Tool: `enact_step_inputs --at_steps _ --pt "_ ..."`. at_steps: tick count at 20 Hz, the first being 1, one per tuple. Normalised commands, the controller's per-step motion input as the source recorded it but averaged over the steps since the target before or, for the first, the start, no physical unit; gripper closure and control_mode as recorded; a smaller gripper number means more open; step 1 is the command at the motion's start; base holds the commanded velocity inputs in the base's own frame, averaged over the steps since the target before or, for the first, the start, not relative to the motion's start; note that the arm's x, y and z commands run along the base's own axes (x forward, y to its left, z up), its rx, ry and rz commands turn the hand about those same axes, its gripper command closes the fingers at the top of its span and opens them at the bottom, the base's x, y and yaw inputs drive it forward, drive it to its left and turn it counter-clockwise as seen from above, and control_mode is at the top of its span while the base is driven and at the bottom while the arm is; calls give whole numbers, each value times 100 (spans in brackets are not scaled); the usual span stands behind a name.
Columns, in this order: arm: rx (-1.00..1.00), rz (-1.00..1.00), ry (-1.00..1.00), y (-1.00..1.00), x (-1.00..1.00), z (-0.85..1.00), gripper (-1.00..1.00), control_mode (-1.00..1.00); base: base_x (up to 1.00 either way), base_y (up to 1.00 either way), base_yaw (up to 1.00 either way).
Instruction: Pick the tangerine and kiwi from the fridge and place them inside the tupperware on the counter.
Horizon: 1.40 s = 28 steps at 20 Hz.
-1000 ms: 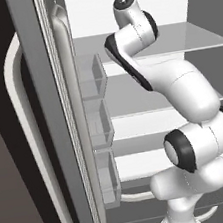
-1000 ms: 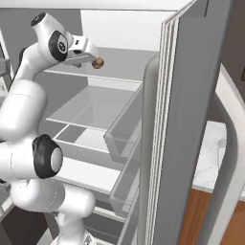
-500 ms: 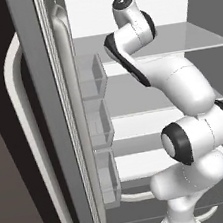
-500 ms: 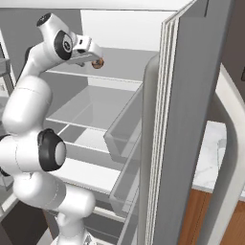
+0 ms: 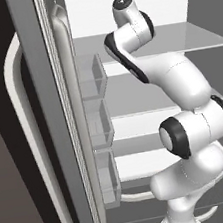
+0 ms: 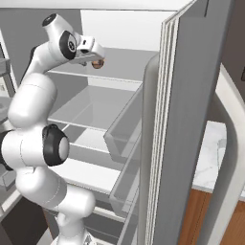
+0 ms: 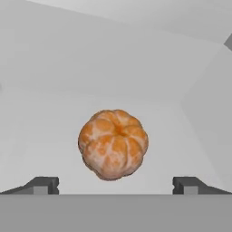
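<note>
Jaws spread wide, holding nothing, on the gripper reaching onto an upper shelf of the fridge. Tangerine centred just ahead of the fingertips, resting on that grey shelf, untouched. Seen from the right base, same tangerine at the hand's tip. Marble counter beyond the open door.

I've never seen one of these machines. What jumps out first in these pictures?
A small orange peeled-looking tangerine sits on a shelf of the tall grey fridge, dead centre ahead of the open gripper. The big white arm reaches up to the top shelf, with the fridge doors swung wide on both sides.
</note>
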Motion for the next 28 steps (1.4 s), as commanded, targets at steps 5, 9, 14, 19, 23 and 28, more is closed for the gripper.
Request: enact_step_inputs --at_steps 5,9,14,19,23,28 --pt "6 0 0 0 24 -5 -100 -100 0 0 0" --pt "4 0 0 -1 22 -4 -100 -100 0 0 0" --pt "0 0 0 -2 11 -7 -100 -100 0 0 0" --pt "0 0 0 0 0 -13 -100 -100 0 0 0" --pt "0 0 0 0 0 -14 -100 -100 0 0 0" --pt "0 0 0 0 4 -17 100 -100 0 0 0"
